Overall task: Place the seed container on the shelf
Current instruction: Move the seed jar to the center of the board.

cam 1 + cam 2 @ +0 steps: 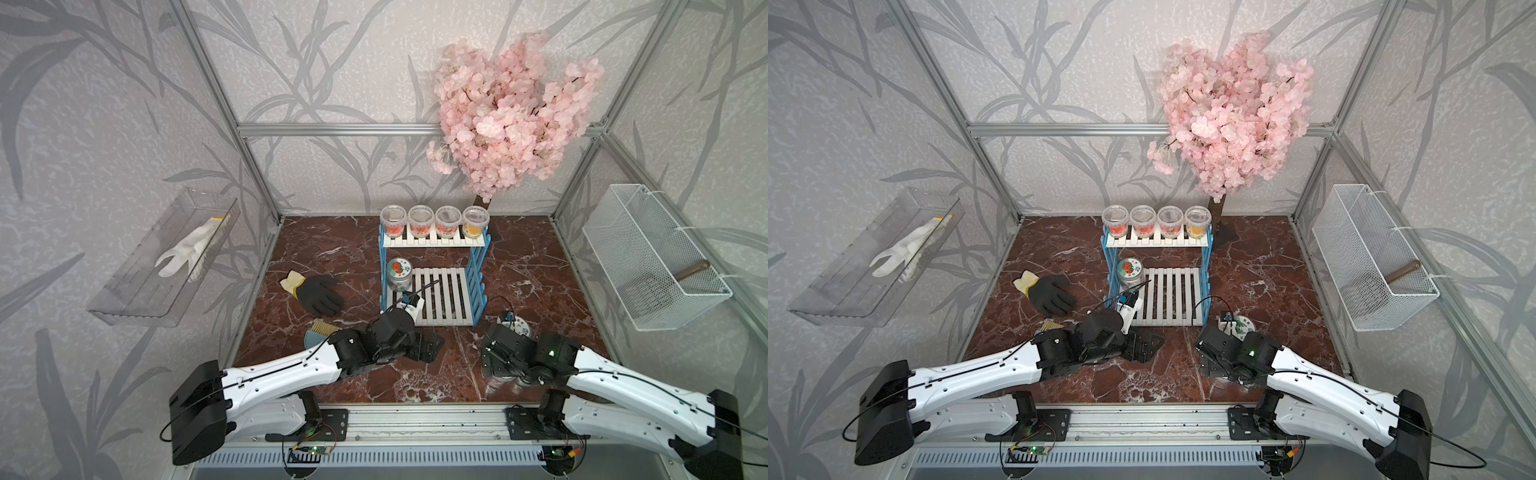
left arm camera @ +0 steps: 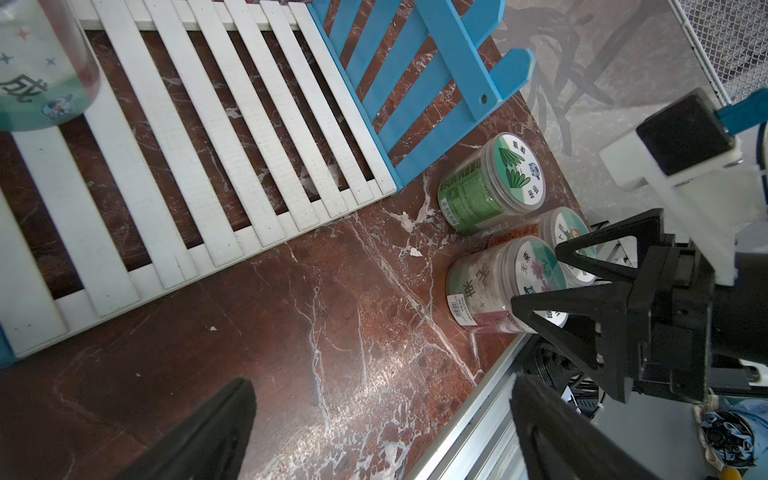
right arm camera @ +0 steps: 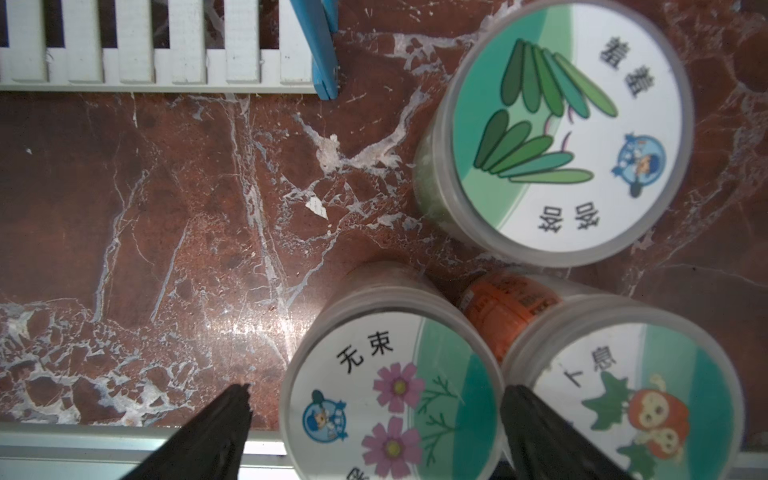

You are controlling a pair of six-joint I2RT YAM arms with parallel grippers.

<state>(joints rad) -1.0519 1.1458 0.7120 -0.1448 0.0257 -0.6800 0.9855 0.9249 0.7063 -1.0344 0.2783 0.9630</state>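
The shelf [image 1: 440, 291] has blue side frames and white slats. One seed container with a strawberry lid [image 1: 398, 272] stands on its lower board. Three more seed containers stand on the table by the shelf's front right corner: a green-leaf lid [image 3: 569, 137], a pink-flower lid [image 3: 390, 395] and an orange-fruit lid [image 3: 623, 399]. My right gripper [image 3: 376, 399] hangs open over the flower-lid container, one finger on each side of the lid and not closed on it. My left gripper [image 2: 382, 380] is open and empty over bare table in front of the shelf.
Four clear cups [image 1: 434, 220] fill the shelf's top board. A black glove [image 1: 320, 293] and a brush with a dustpan [image 1: 320, 330] lie left of the shelf. A clear wall tray [image 1: 137, 299] holds a white glove. A wire basket [image 1: 652, 257] hangs at the right, and a pink blossom tree [image 1: 511, 112] stands behind.
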